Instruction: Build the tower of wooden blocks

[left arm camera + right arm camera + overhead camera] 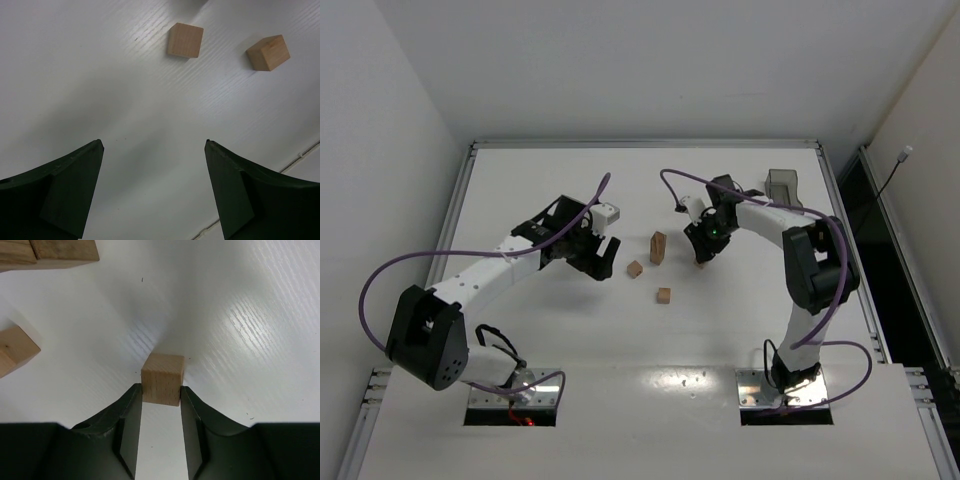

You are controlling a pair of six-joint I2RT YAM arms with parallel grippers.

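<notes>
The tower (658, 247) is a short upright column of tan wood blocks at the table's middle; its base shows at the top left of the right wrist view (55, 251). My right gripper (704, 256) is shut on a wood cube (161, 378), just right of the tower; the fingertips (133, 397) press both of its sides. Two loose cubes (635, 268) (664, 295) lie on the table in front of the tower. My left gripper (601, 259) is open and empty, left of them. The left wrist view shows both cubes (185, 40) (268, 52) beyond its gripper (154, 145).
A dark translucent bin (782, 185) stands at the back right of the white table (570, 330). Another cube (15, 350) shows at the left edge of the right wrist view. A raised metal rim (640, 143) runs round the table.
</notes>
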